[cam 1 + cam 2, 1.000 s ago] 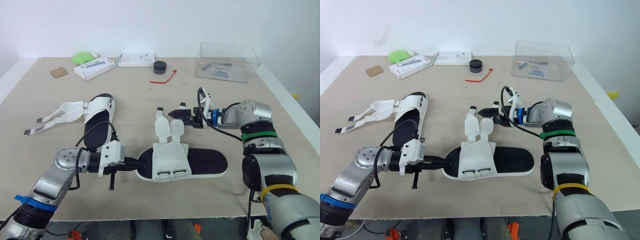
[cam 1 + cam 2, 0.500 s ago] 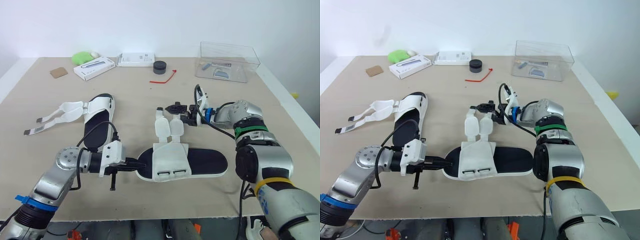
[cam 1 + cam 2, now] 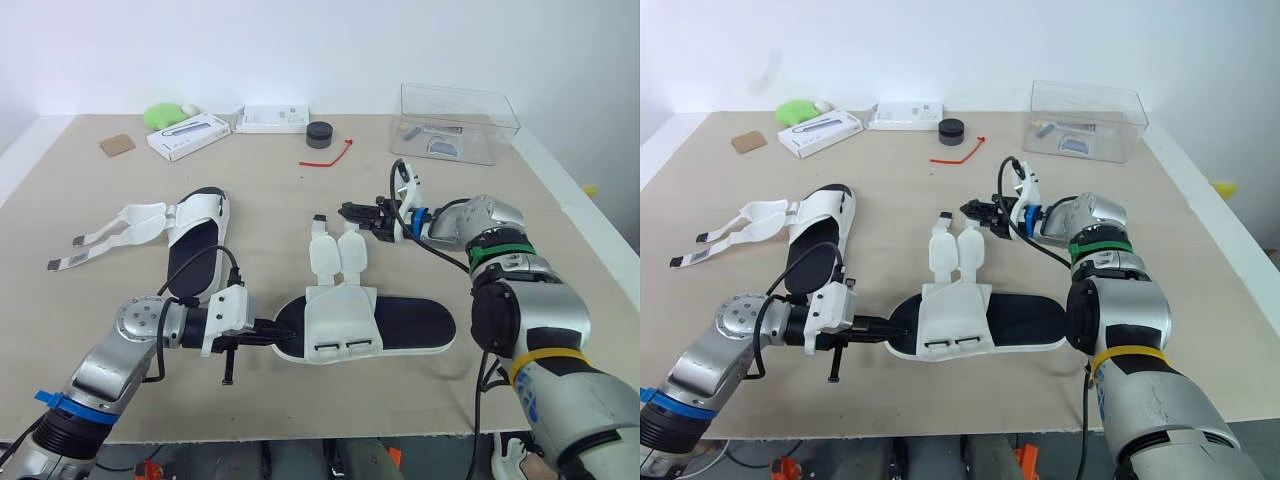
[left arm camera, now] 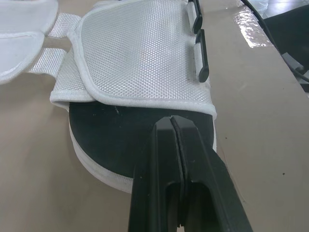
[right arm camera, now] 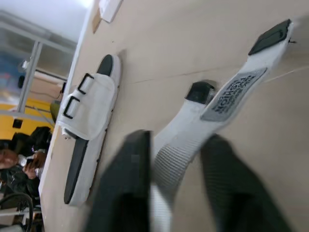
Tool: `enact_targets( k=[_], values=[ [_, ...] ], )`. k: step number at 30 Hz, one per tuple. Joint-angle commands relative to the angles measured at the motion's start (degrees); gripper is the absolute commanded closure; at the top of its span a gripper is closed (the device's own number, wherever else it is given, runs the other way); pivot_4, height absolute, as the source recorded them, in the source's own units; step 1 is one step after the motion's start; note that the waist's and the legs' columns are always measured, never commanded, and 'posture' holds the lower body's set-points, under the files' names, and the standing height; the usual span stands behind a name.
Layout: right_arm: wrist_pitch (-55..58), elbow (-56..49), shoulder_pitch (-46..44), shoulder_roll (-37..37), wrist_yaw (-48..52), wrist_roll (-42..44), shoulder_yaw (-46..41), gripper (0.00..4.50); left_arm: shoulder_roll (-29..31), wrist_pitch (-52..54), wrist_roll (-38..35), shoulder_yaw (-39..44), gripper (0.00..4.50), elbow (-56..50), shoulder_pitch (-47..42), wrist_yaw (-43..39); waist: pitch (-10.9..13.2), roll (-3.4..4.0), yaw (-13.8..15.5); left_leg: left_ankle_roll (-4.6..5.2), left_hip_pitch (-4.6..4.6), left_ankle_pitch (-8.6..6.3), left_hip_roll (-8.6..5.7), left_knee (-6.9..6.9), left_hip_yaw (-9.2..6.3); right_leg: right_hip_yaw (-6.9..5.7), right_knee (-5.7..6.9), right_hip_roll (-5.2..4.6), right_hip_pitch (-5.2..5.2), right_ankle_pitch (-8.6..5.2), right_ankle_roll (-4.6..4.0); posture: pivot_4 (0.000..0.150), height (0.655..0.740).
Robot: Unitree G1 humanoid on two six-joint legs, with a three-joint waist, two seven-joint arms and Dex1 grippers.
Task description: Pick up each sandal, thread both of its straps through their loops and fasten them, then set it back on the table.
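Tabletop (image 3: 80, 330): beige board against a white wall.
Brown card (image 3: 117, 144): far behind and left of the near sandal (image 3: 410, 325), well apart from it.
Green lump (image 3: 163, 115): at the back edge, further left of the near sandal, just beside the white box (image 3: 189, 135).
Second sandal (image 3: 195, 245): flat, left of the near sandal, its spread straps (image 3: 115, 228) undone and pointing away from it.
Left gripper (image 3: 268, 328): clenched on nothing, tips over the black sole rim at the near sandal's left end.
Near sandal: flat, lying lengthwise left to right. A white mesh flap (image 3: 340, 315) covers the footbed between the two black loops (image 3: 337, 348) on the front edge and the loose straps (image 3: 335, 250) lying out behind, unthreaded.
Flat white pack (image 3: 272, 119), black puck (image 3: 320, 134), red tie (image 3: 328, 155): behind the near sandal, well apart.
Right gripper (image 3: 348, 211): just beyond the near sandal's strap tips. Its fingers (image 5: 128, 193) are parted and one strap lies between them; whether they press it cannot be told.
Clear box (image 3: 455, 122): behind and right of the near sandal, small items inside.
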Motion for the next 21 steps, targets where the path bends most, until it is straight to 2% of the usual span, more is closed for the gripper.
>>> enact_targets(
  k=[1, 5, 9, 12, 14, 17, 21],
  values=[
    [-3.4, -3.5, -1.0, -0.2, 5.0, -1.8, 1.8, 4.43, 0.2, -0.7, 0.1, 0.1, 4.50, -0.5, 0.3, -0.3, 0.0, 0.00, 0.0, 0.00, 0.00, 0.00, 0.00, 0.00, 0.00, 0.00, 0.00, 0.00, 0.00, 0.00, 0.00, 0.150, 0.7400],
    [-10.5, -9.9, 1.3, -0.5, 12.7, -4.2, 6.2, 4.43, 0.2, -0.9, 0.4, 0.0, 4.50, 0.2, 0.2, -0.4, 0.0, 0.01, 0.0, 0.00, 0.00, 0.00, 0.00, 0.00, 0.00, -0.02, 0.00, 0.00, 0.00, 0.01, 0.01, 0.150, 0.7400],
    [-22.2, -23.7, 7.3, -1.3, 18.0, -6.3, 9.6, 4.43, 0.3, -0.8, 0.6, 0.0, 4.50, 0.6, 0.1, -0.5, 0.0, 0.01, 0.0, 0.00, 0.00, 0.00, 0.00, 0.01, -0.03, -0.07, 0.01, -0.01, 0.00, 0.01, 0.01, 0.150, 0.7400],
    [-28.6, -33.9, 13.0, -2.4, 18.6, -7.9, 11.5, 4.43, 0.4, -0.8, 0.7, 0.0, 4.50, 0.6, 0.1, -0.4, 0.0, 0.02, 0.0, 0.00, 0.00, 0.00, 0.00, 0.01, -0.05, -0.12, 0.03, -0.05, 0.00, 0.01, 0.02, 0.150, 0.7400],
    [-28.0, -41.4, 16.8, -2.6, 18.1, -5.8, 10.4, 4.43, 0.3, -0.9, 0.9, 0.2, 4.50, 1.1, -0.2, -0.1, 0.0, 0.02, 0.1, 0.00, 0.00, 0.00, -0.01, 0.01, -0.06, -0.13, 0.03, -0.07, 0.00, 0.01, 0.02, 0.150, 0.7400],
    [-33.3, -50.9, 22.6, -3.1, 18.8, -5.3, 10.4, 4.43, -0.4, -1.5, 1.4, 0.6, 4.50, 2.7, -1.1, 0.9, 0.0, 0.02, 0.2, -0.01, 0.01, 0.00, 0.00, 0.03, -0.05, -0.12, 0.04, -0.11, 0.00, 0.01, 0.02, 0.150, 0.7400],
    [-49.6, -59.5, 30.0, -3.5, 20.4, -8.5, 12.2, 4.43, -2.3, -1.2, 2.3, 0.8, 4.50, 6.0, -3.7, 3.2, 0.0, 0.01, 0.3, -0.03, 0.07, 0.02, -0.01, 0.06, -0.06, -0.21, 0.08, -0.05, 0.05, 0.02, 0.03, 0.150, 0.7400]
  ],
)
